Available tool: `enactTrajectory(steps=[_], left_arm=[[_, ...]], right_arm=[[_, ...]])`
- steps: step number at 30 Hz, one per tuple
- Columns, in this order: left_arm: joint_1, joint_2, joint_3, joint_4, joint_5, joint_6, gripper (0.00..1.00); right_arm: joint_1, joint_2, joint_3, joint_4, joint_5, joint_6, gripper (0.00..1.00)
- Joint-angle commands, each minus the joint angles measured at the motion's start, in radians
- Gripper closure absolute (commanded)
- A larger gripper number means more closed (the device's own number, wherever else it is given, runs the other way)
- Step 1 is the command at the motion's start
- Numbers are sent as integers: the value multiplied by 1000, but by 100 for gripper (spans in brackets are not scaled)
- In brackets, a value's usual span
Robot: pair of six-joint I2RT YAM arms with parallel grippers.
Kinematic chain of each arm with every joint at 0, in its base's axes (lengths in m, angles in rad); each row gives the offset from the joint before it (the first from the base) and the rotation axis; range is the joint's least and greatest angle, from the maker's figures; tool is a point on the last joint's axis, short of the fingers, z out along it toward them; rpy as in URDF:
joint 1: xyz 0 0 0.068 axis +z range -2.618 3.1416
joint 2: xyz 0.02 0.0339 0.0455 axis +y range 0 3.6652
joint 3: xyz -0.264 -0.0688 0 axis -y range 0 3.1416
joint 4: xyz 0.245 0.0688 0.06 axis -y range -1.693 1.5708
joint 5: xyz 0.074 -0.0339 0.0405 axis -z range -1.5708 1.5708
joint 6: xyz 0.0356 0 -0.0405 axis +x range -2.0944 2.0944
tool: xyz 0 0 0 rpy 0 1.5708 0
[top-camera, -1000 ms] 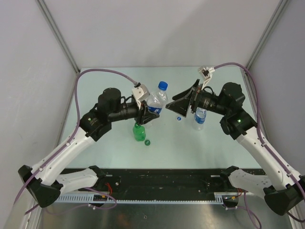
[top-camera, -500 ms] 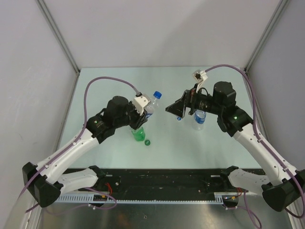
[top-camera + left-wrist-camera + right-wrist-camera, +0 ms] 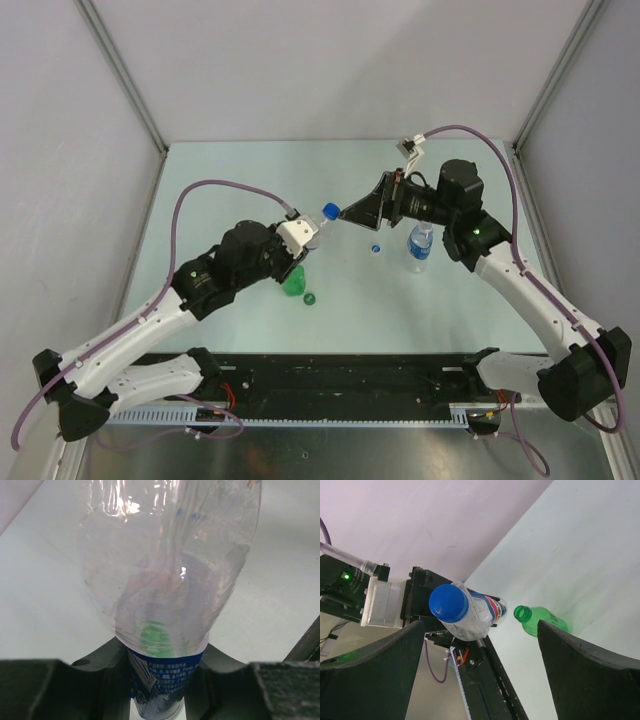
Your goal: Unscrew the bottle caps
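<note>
- what's with the right gripper (image 3: 481, 625) from here?
- its dark fingers (image 3: 370, 675) stand wide apart, touching nothing.
- and in the gap?
- a clear bottle (image 3: 479, 616) with a blue label, its blue cap (image 3: 448, 603) on and pointing this way. the left gripper (image 3: 451, 622) is clamped on its body.
- anything else?
- a green bottle (image 3: 542, 621) just beside it on the pale table (image 3: 580, 545), mouth open, uncapped.

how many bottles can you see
3: a blue-capped clear bottle held in the left fingers; a green bottle, open, standing near it; a second clear bottle standing by the right arm.
</note>
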Motion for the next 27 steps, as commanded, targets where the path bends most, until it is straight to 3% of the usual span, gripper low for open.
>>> enactTrajectory(steps=[1, 15, 27], left_arm=[[-24, -22, -3, 16, -92, 40, 100], [-97, 29, 34, -78, -309, 75, 100], [-222, 80, 90, -184, -498, 117, 100]], right_arm=[[-9, 17, 20, 123, -76, 90, 4], [-4, 67, 24, 138, -139, 127, 24], [37, 65, 54, 79, -97, 99, 32]])
